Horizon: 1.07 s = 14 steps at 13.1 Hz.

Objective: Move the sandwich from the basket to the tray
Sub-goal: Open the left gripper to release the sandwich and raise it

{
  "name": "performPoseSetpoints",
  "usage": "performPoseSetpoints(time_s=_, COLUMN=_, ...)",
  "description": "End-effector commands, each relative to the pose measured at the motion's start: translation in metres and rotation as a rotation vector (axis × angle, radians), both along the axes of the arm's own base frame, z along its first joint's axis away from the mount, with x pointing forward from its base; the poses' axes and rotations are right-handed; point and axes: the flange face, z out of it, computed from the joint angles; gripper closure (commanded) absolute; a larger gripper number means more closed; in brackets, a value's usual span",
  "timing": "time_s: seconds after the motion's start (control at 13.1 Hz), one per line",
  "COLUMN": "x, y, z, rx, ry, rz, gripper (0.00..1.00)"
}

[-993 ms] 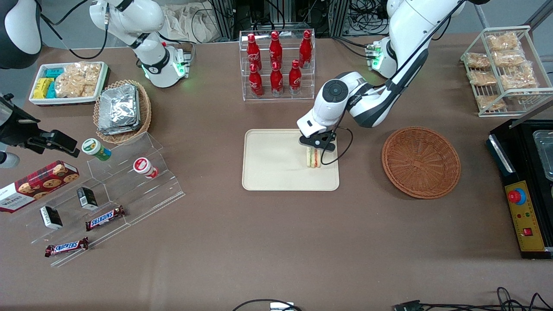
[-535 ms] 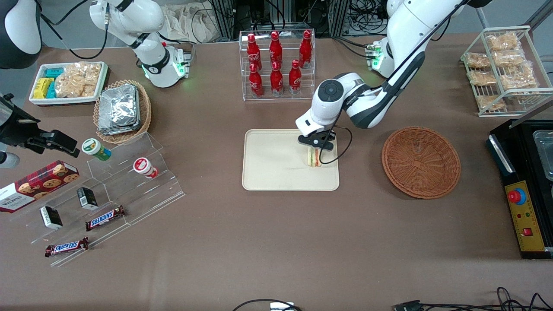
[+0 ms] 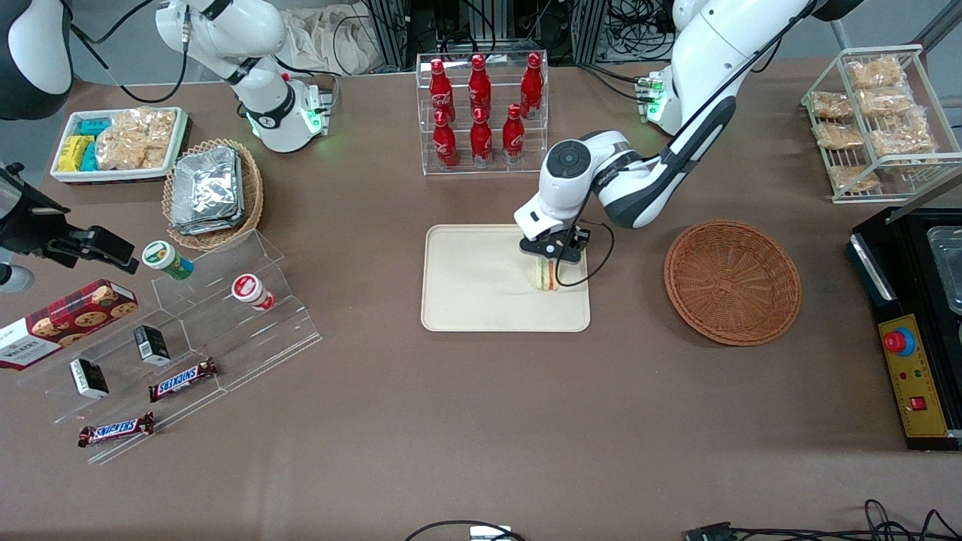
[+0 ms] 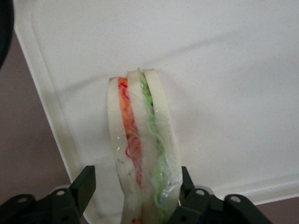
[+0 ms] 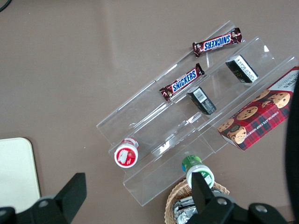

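The sandwich (image 3: 546, 275) stands on its edge on the tray (image 3: 481, 300), at the tray's end toward the basket (image 3: 732, 282), with the gripper (image 3: 552, 251) directly above it. In the left wrist view the wedge (image 4: 142, 149) rises between the two fingers (image 4: 84, 184), its orange-red layer toward one finger and its green layer toward the other. The finger by the green side sits against the clear wrap; the finger by the orange side stands just apart from the bread, so the claw is spread around the sandwich rather than pinching it. The sandwich's lower edge rests on the tray's flat cream surface (image 4: 224, 84), near the rim and a rounded corner. The reddish-brown basket lies on the table well apart from the tray, toward the working arm's end, with nothing visible inside it. A clear rack of red bottles (image 3: 481, 113) stands farther from the front camera than the tray.
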Motion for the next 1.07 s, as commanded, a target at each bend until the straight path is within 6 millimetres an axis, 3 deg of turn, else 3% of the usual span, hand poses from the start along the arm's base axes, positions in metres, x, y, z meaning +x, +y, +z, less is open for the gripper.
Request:
performPoseSetpoints(time_s=0.0, x=0.039, y=-0.007, z=0.032, rx=0.046, ry=-0.027, rz=0.067, gripper=0.0)
performPoseSetpoints(time_s=0.38, x=0.095, y=-0.01, z=0.095, rx=0.001, ry=-0.079, rz=0.296, gripper=0.0)
performPoseSetpoints(time_s=0.53, x=0.119, y=0.011, z=0.11, rx=-0.003, ry=-0.098, rz=0.355, gripper=0.0)
performPoseSetpoints(time_s=0.69, x=0.14, y=0.028, z=0.135, rx=0.008, ry=-0.114, rz=0.404, gripper=0.0)
performPoseSetpoints(time_s=0.99, x=0.183, y=0.079, z=0.185, rx=0.034, ry=-0.132, rz=0.53, gripper=0.0)
